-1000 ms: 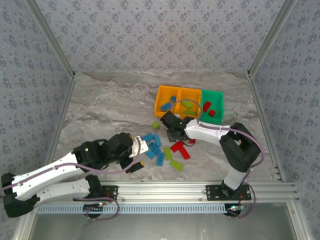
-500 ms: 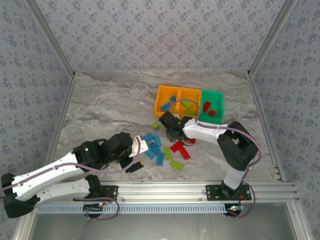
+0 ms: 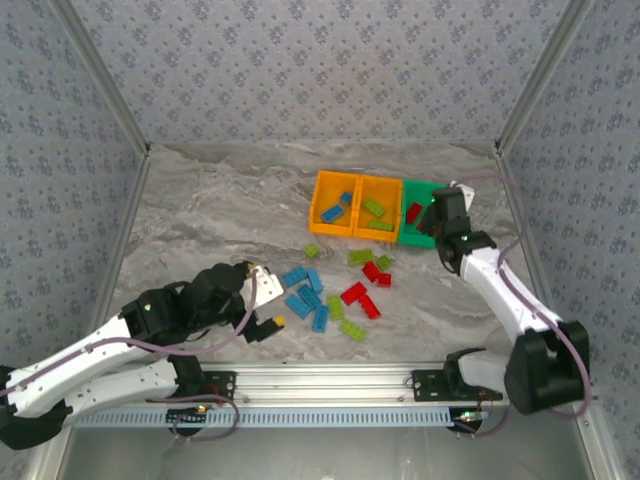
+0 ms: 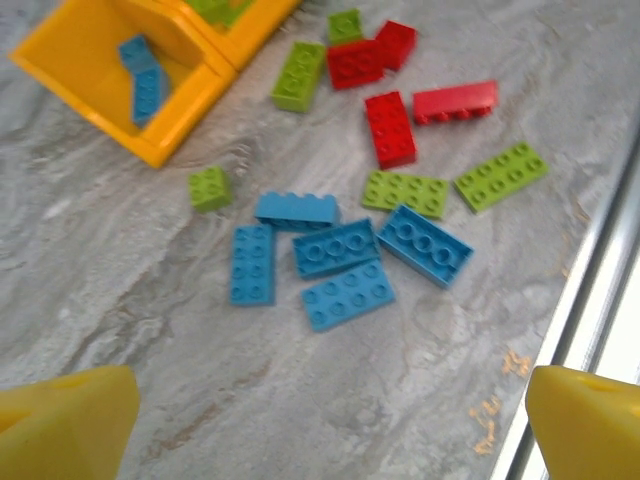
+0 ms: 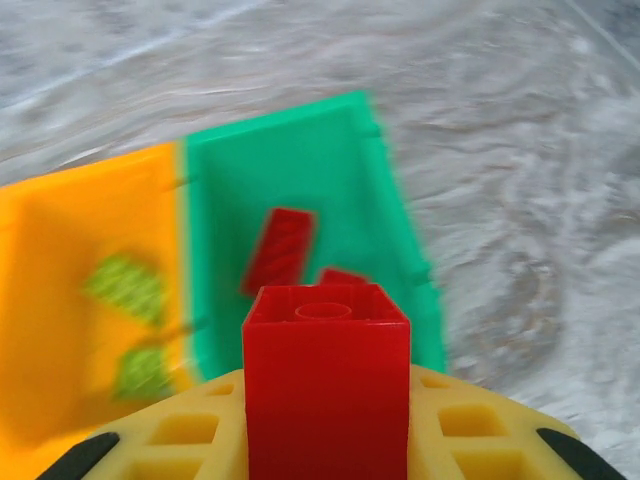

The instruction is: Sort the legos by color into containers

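- The right hand [image 3: 437, 212] has been lifted off the pile in the middle of the desk [image 3: 220, 220] and swung to the green bin [image 3: 424, 187] at the far right of the row.
- A red brick [image 5: 325, 385] is clamped between its fingers, hollow underside up. In the wrist view the brick is seen above the near edge of the green bin, not yet let go.
- Two red bricks [image 5: 278, 250] are already seen lying in that bin, so the colour is matched. It is judged that only the release is left for this piece.
- The left hand [image 3: 268, 303] is kept wide apart with nothing in it, well above the desk just beside the blue bricks [image 4: 335, 260]. Its arm has been shifted only slightly.
- Loose bricks are left on the desk: a blue cluster, several red [image 4: 388, 128] and several green [image 4: 405, 190].
- Blue pieces are seen in the left orange bin [image 3: 318, 195] and green ones in the middle orange bin [image 3: 380, 181]. The sort is judged well under way but not finished.
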{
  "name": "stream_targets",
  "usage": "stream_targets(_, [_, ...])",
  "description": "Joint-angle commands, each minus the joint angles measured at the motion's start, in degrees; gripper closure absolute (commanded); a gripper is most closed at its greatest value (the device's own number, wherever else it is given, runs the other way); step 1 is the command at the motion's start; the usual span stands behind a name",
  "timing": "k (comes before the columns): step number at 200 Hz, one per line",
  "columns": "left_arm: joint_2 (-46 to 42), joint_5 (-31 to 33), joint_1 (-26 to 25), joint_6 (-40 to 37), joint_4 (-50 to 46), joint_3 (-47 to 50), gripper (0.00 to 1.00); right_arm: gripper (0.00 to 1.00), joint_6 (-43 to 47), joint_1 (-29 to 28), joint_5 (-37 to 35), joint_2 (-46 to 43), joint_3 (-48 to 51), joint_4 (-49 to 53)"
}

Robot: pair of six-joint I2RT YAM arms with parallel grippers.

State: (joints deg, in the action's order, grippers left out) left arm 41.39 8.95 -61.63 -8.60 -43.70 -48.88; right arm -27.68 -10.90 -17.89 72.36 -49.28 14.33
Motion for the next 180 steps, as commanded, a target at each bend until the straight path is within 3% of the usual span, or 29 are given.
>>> stream_targets(1, [-1.3,6.3,1.1,3.2,3.2,0.2,0.01,0.73,2.6,3.0,7.8,9.3,-3.6,-2.5])
stream_targets(30, [-3.1,10.1,3.2,6.4,4.5,0.5,0.01,0.66,3.4,3.1,9.2,19.9,-11.4,0.5])
stream_targets(67, [-5.0,12.2,3.4,6.6,6.3,1.2,0.01,0.46,2.7,3.0,8.7,21.9,-14.3,2.8])
stream_targets(96, [-4.6,12.0,3.5,6.4,6.1,1.2,0.01,0.41,2.3,2.8,9.2,15.2,-12.7,5.7])
stream_targets(122, [-3.8,11.7,3.5,6.4,5.7,0.9,0.01,0.39,0.7,0.4,12.4,3.2,-6.4,7.9])
stream_targets(156, [-3.7,11.0,3.7,6.0,5.4,0.7,0.01,0.36,-4.4,-10.3,12.1,-11.8,5.6,10.1])
stream_targets(180, [-3.3,10.2,3.7,6.0,5.7,0.7,0.01,0.36,-7.5,-17.4,11.6,-13.7,10.2,11.4])
